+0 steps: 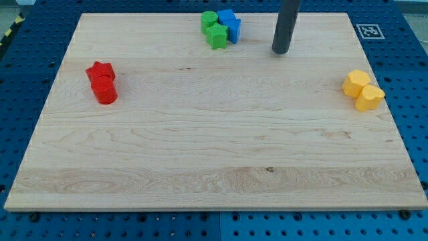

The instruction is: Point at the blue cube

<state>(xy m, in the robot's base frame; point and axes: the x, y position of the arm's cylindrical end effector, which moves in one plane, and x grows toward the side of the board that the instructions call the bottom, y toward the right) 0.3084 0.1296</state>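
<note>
The blue cube [227, 17] sits near the board's top edge, in a tight cluster. A second blue block [234, 29] touches it at its lower right. A green cylinder [209, 21] and a green star-like block [217, 36] lie on the cluster's left. My tip [281, 50] rests on the board to the right of this cluster, about 70 pixels from the blue blocks and slightly lower in the view. It touches no block.
Two red blocks, a star-like one [100, 70] and a cylinder [105, 90], sit at the view's left. Two yellow blocks [356, 82] [369, 97] sit at the right edge. The wooden board [214, 147] lies on a blue perforated table.
</note>
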